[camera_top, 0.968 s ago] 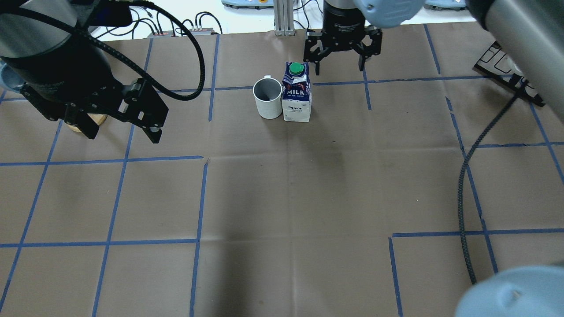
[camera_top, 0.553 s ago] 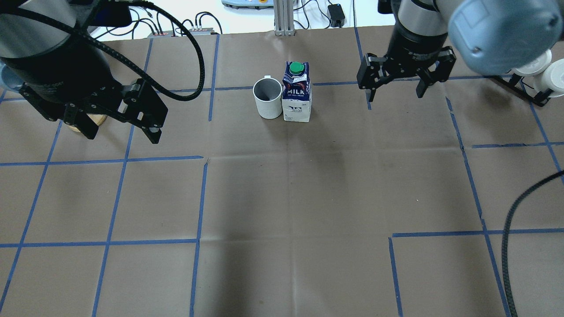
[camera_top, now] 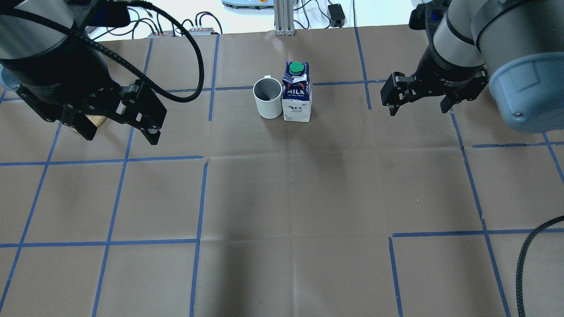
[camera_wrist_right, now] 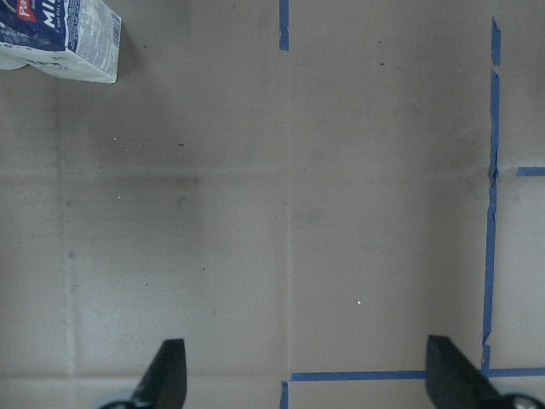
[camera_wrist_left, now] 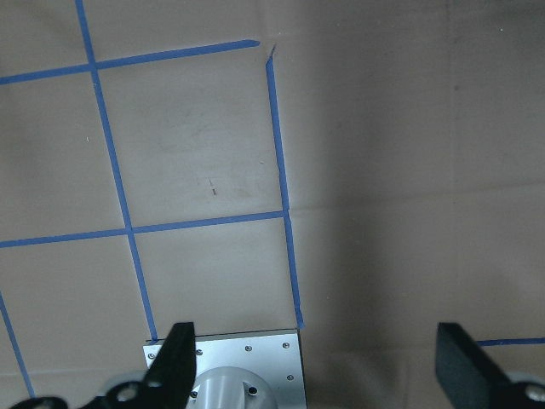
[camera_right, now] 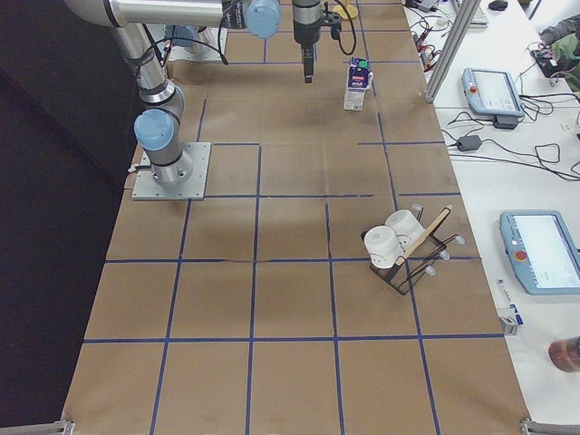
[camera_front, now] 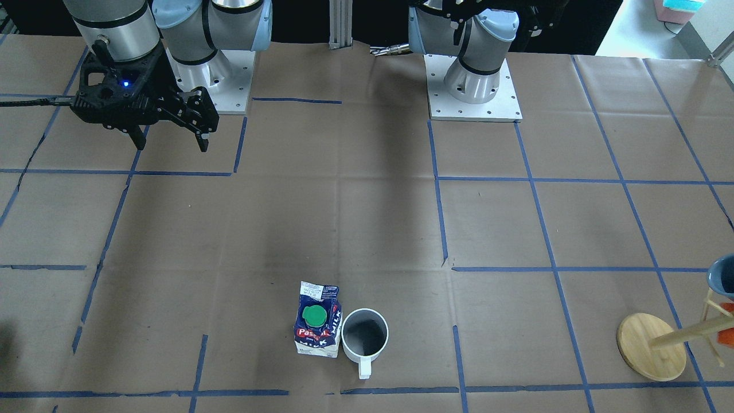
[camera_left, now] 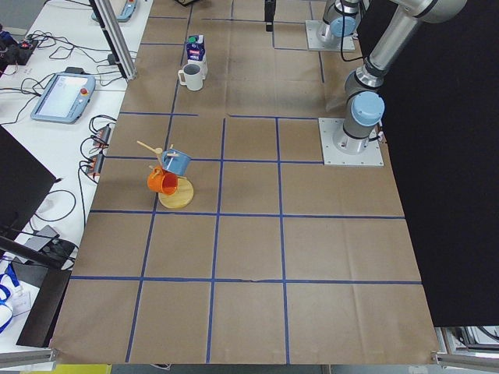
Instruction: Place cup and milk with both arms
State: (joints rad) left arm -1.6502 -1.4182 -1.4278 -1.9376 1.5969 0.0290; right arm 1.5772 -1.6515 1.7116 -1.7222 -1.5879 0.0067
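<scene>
The white cup (camera_top: 267, 97) stands upright at the table's far middle, its handle pointing away from the robot. It touches the left side of the milk carton (camera_top: 296, 92), which is upright with a green cap. Both show in the front view, cup (camera_front: 364, 338) and milk (camera_front: 317, 327). My left gripper (camera_top: 121, 132) is open and empty, well left of the cup. My right gripper (camera_top: 417, 110) is open and empty, well right of the milk, and also shows in the front view (camera_front: 171, 143). The right wrist view catches only a corner of the milk (camera_wrist_right: 60, 38).
A wooden mug tree (camera_front: 651, 347) with a blue and an orange cup stands at the far left, partly hidden by my left gripper in the top view. A black rack with white cups (camera_right: 399, 245) stands at the far right. The arm base plates (camera_front: 473, 86) are on the robot's side.
My right gripper has moved from just behind the milk to the right and toward the robot, away from the carton. The left gripper, cup and milk have not moved.
</scene>
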